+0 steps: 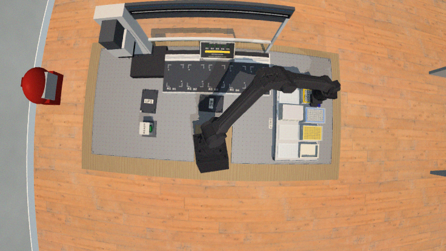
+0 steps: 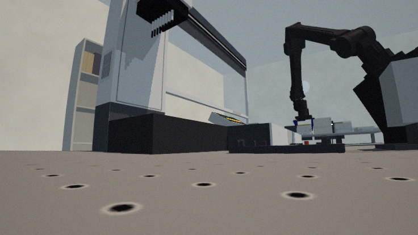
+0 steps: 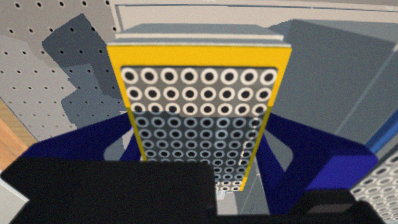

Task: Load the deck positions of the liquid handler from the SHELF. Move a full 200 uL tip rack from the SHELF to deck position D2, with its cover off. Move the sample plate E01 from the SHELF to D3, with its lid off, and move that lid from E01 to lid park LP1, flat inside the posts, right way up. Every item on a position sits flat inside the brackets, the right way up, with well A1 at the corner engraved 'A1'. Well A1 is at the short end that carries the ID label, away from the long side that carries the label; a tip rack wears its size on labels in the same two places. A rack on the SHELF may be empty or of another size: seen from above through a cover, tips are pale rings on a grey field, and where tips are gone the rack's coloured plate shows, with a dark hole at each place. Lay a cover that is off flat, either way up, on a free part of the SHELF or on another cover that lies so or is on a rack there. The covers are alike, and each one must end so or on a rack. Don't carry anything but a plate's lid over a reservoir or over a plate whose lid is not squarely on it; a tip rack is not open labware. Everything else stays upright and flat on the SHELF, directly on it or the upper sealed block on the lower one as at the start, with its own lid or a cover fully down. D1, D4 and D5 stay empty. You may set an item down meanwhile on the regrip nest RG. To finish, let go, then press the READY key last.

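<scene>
A yellow tip rack (image 1: 306, 96) (image 2: 304, 128) (image 3: 200, 100) stands at the far end of the SHELF (image 1: 276, 137), in its outer column. In the wrist view its top is a full field of pale rings on grey with a yellow border. My gripper (image 2: 304, 124) (image 3: 198, 111) reaches straight down and is shut across the rack's short width, one blue finger on each long side. I cannot tell whether the fingers hold a clear cover or the rack's body. Deck positions D2 (image 1: 194, 77) and D3 (image 1: 215, 77) are empty, and so is lid park LP1 (image 1: 148, 98).
On the SHELF, a blue rack (image 1: 314, 114) stands beside the gripped one, then a yellow-topped rack (image 1: 312, 132) and a cream item (image 1: 308, 150). Several white items (image 1: 292, 112) fill the inner column. The regrip nest RG (image 1: 211, 103) and the READY key (image 1: 151, 128) lie left of the arm.
</scene>
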`<state>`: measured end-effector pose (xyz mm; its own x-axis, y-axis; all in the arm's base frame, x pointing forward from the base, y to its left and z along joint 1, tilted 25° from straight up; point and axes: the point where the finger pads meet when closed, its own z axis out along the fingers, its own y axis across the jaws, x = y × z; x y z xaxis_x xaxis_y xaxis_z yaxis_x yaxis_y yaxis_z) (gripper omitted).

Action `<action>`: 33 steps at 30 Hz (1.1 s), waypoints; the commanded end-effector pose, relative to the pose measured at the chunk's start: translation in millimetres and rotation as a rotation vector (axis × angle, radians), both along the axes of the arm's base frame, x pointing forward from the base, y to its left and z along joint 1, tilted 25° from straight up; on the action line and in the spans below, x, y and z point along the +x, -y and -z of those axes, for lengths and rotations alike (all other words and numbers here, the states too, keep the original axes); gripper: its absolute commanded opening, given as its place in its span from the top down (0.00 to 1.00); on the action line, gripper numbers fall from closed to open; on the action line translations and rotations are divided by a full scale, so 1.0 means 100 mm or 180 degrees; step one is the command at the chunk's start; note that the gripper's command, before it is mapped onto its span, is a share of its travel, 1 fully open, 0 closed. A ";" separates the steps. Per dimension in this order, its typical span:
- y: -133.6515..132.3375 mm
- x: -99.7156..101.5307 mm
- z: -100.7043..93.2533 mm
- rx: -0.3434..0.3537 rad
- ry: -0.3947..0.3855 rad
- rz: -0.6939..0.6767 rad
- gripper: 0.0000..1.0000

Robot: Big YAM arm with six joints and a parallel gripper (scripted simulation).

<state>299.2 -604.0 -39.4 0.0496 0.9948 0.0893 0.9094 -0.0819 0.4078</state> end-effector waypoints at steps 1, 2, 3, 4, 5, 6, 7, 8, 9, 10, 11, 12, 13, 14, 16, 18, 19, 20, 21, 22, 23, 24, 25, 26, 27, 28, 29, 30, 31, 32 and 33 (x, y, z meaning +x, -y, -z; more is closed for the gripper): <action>0.22 -0.19 -0.45 -0.0197 0.0063 0.0071 1.00; 0.22 -0.19 -0.45 -0.0197 0.0063 0.0071 1.00; 0.22 -0.19 -0.45 -0.0197 0.0063 0.0071 1.00; 0.22 -0.19 -0.47 -0.0202 0.0064 0.0071 1.00; 0.23 -0.20 -0.50 -0.0207 0.0066 0.0071 1.00; 0.24 -0.20 -0.53 -0.0218 0.0071 0.0071 1.00; 0.25 -0.21 -0.55 -0.0226 0.0073 0.0071 1.00; 0.26 -0.21 -0.58 -0.0234 0.0076 0.0071 1.00; 0.27 -0.21 -0.60 -0.0243 0.0079 0.0071 1.00; 0.28 -0.22 -0.63 -0.0252 0.0083 0.0071 1.00; 0.29 -0.22 -0.66 -0.0262 0.0086 0.0071 1.00; 0.31 -0.23 -0.69 -0.0273 0.0090 0.0071 1.00; 0.32 -0.23 -0.72 -0.0283 0.0093 0.0071 1.00; 0.33 -0.23 -0.75 -0.0295 0.0097 0.0071 1.00; 0.34 -0.24 -0.79 -0.0303 0.0100 0.0071 1.00; 0.34 -0.26 -0.82 -0.0303 0.0100 0.0070 1.00; 0.34 -0.26 -0.82 -0.0303 0.0100 0.0070 1.00; 0.34 -0.26 -0.82 -0.0303 0.0100 0.0070 1.00; 0.34 -0.27 -0.82 -0.0296 0.0098 0.0070 1.00; 0.34 -0.27 -0.83 -0.0294 0.0096 0.0070 1.00; 0.34 -0.28 -0.87 -0.0305 0.0099 0.0071 1.00; 0.34 -0.29 -0.88 -0.0305 0.0099 0.0071 1.00; 0.34 -0.29 -0.90 -0.0305 0.0099 0.0070 1.00; 0.34 -0.30 -0.91 -0.0306 0.0099 0.0070 1.00; 0.34 -0.31 -0.93 -0.0306 0.0099 0.0070 1.00; 0.34 -0.32 -0.94 -0.0306 0.0099 0.0070 1.00; 0.34 -0.32 -0.96 -0.0306 0.0099 0.0070 1.00; 0.34 -0.33 -0.97 -0.0306 0.0099 0.0070 1.00; 0.34 -0.34 -0.99 -0.0307 0.0099 0.0070 1.00; 0.34 -0.35 -1.01 -0.0307 0.0100 0.0070 1.00; 0.34 -0.35 -1.02 -0.0307 0.0100 0.0070 1.00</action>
<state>276.9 -605.2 6.1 0.0518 0.9947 0.0888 0.9100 -0.0836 0.4060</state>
